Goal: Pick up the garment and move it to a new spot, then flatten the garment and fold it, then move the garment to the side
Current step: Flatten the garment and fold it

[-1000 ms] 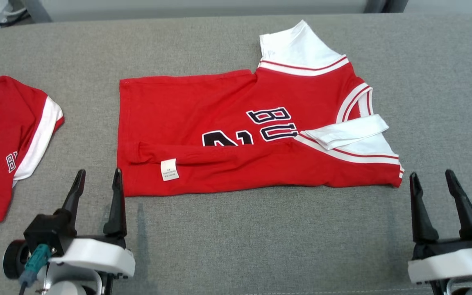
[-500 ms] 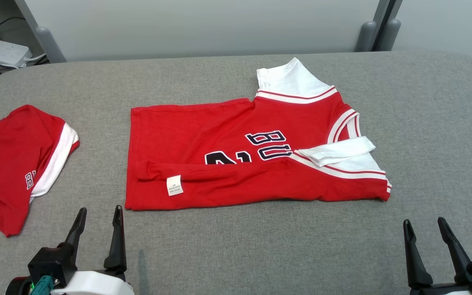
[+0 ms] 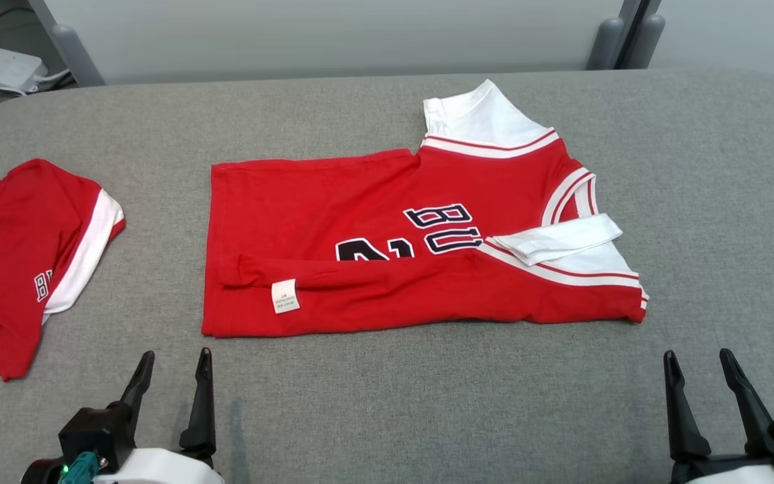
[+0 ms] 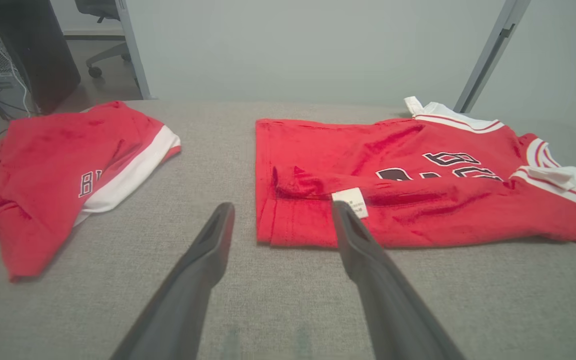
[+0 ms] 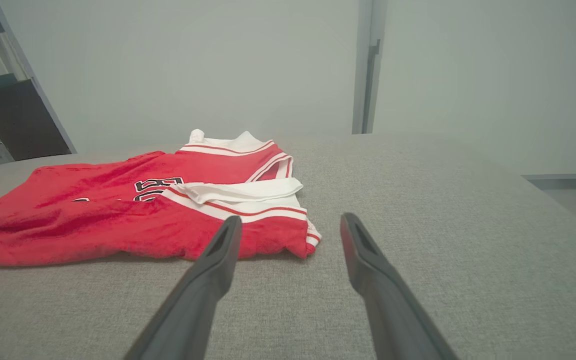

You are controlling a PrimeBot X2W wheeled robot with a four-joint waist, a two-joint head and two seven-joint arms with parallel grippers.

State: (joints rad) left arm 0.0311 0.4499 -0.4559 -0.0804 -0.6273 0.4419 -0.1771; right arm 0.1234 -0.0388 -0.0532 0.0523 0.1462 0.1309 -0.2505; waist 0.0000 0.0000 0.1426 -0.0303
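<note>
Red short-sleeved jersey with white trim and dark lettering (image 3: 387,202) — near edge doubled over, label showing — lies across the middle of the grey fabric-covered surface (image 3: 427,403), long axis left to right. Sits just beyond both pincers: left gripper (image 3: 177,354) by the hem corner, right gripper (image 3: 696,354) by the sleeve corner, both spread wide and empty.

From the head we look forward and down over the grey table (image 3: 387,417), with the garment (image 3: 333,202) at centre. Our left wrist camera sits low and close, sighting along the left gripper (image 4: 283,207) toward the garment's hem at 1 o'clock. Our right wrist camera, equally low, sights along the right gripper (image 5: 290,219), collar end at 10 o'clock. All three share the garment.
</note>
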